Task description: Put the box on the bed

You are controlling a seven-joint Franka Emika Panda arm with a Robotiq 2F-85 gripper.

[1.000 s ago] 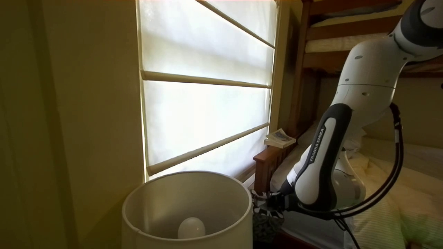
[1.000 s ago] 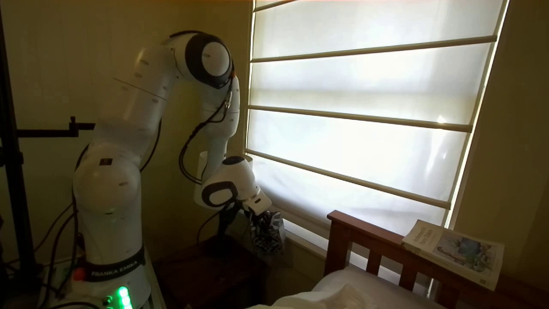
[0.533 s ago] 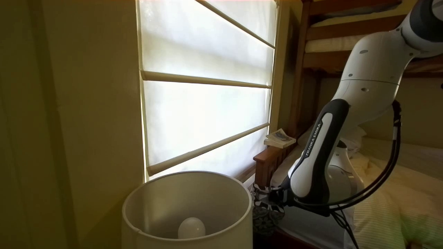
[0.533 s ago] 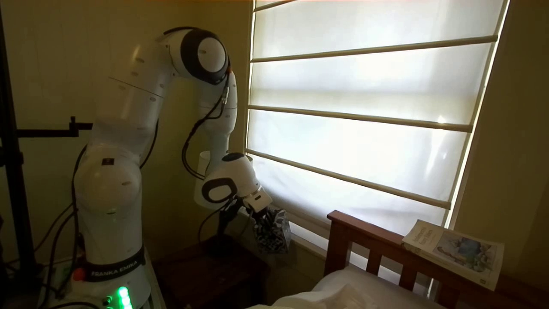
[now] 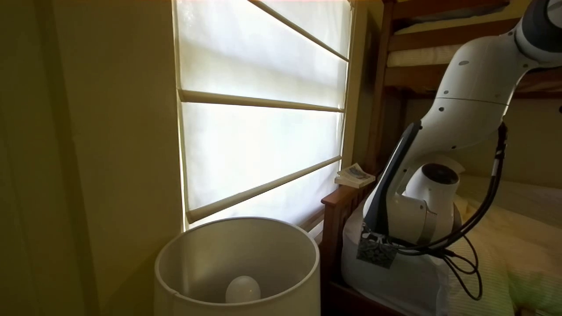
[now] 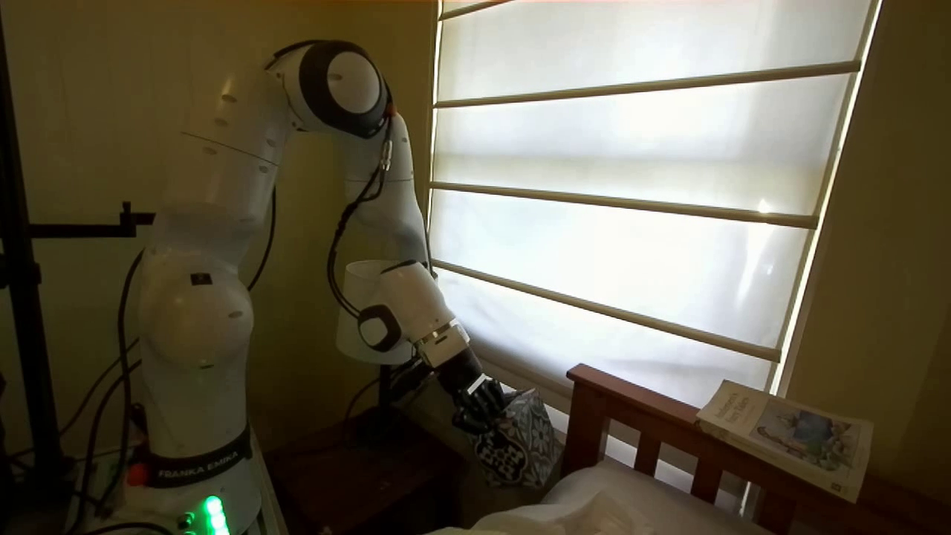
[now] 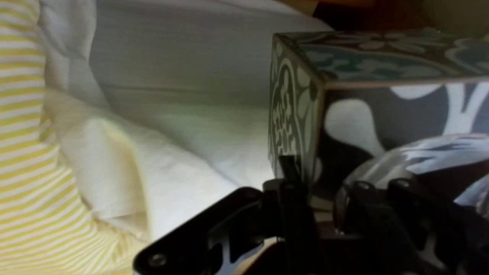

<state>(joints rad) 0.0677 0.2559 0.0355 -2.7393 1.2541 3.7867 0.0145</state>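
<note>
The box (image 6: 513,449), dark blue-grey and white patterned, hangs tilted in my gripper (image 6: 479,407), beside the wooden bed frame's near post in an exterior view. The box also shows small and dark in an exterior view (image 5: 376,252), in front of the mattress side. In the wrist view the box (image 7: 292,95) fills the upper right. My gripper (image 7: 315,191) is shut on its near edge, one finger against the outer left wall; the other fingertip is partly hidden by shiny crinkled film. The bed (image 5: 395,281) has a white mattress and cream-yellow bedding; its white sheet (image 7: 172,76) lies beyond the box.
A lamp with a white shade (image 5: 237,263) stands near the window (image 5: 263,145). A book (image 6: 787,438) lies on the bed's end rail (image 6: 639,401). A dark wooden nightstand (image 6: 364,468) is below the arm. Striped yellow bedding (image 7: 30,152) is at the wrist view's left.
The arm has carried the box away from the lamp and nightstand toward the bed, and the wrist has turned. The box stays in the gripper.
</note>
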